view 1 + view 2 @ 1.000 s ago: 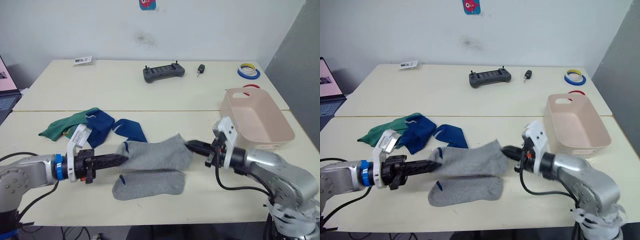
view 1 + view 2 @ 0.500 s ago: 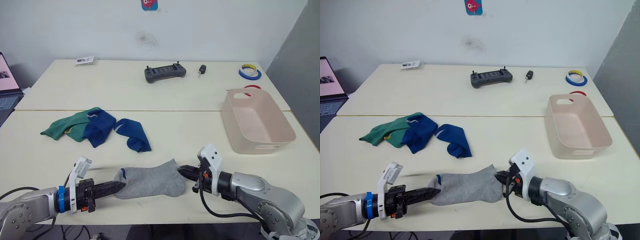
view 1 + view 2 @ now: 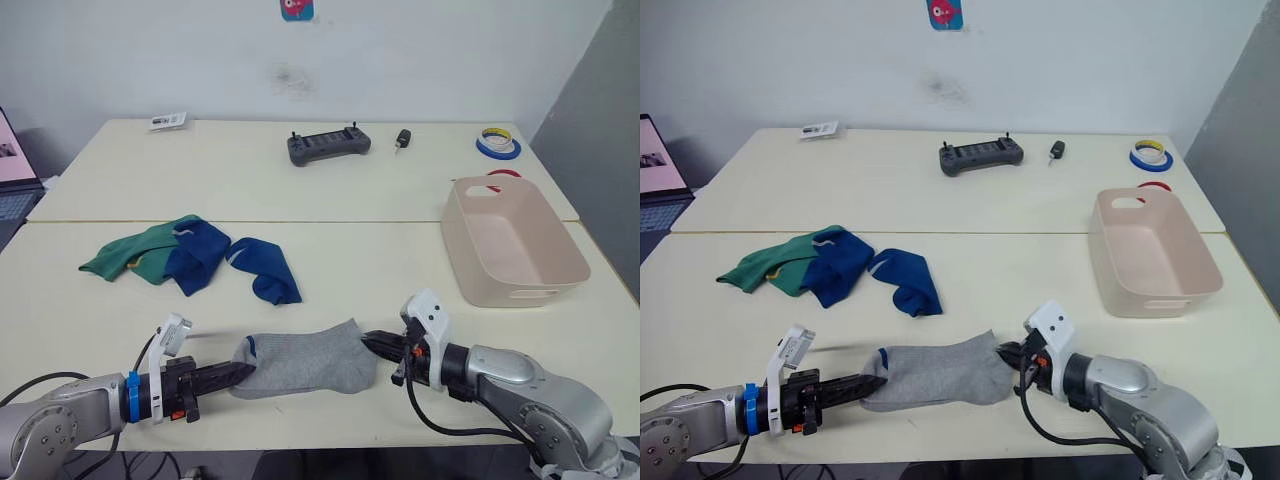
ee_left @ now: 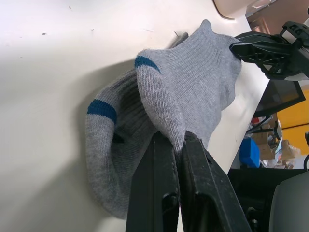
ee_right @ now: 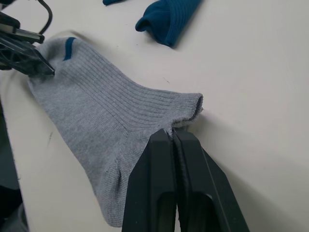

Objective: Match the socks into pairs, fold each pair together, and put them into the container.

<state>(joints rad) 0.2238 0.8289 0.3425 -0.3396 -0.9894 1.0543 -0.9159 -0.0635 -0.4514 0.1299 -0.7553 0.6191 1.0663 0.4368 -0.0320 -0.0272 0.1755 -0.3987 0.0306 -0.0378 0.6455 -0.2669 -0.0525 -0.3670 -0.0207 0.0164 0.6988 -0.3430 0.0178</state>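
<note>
- Left eye view: The grey socks lie flat near the front edge of the desk, one on top of the other. The left claw pinches one end and the right claw pinches the other end. There is a lot of bare desk between the grey socks and the pink tub, which sits near the right edge. The blue socks and green socks lie in a heap to the left, well apart from both claws. At the far side sit a dark controller, a small key fob and a roll of tape.
- Right eye view: This shows the same scene. The tub is empty inside. A laptop screen peeks in at the far left.
- Left wrist view: Here you can see two grey socks stacked, each with a blue band. The left claw's fingers are squeezed together on the upper sock's edge. The right claw's tip touches the far end.
- Right wrist view: The right claw's fingers are closed tight on the grey sock's ribbed cuff. One blue sock lies beyond it on bare desk.
</note>
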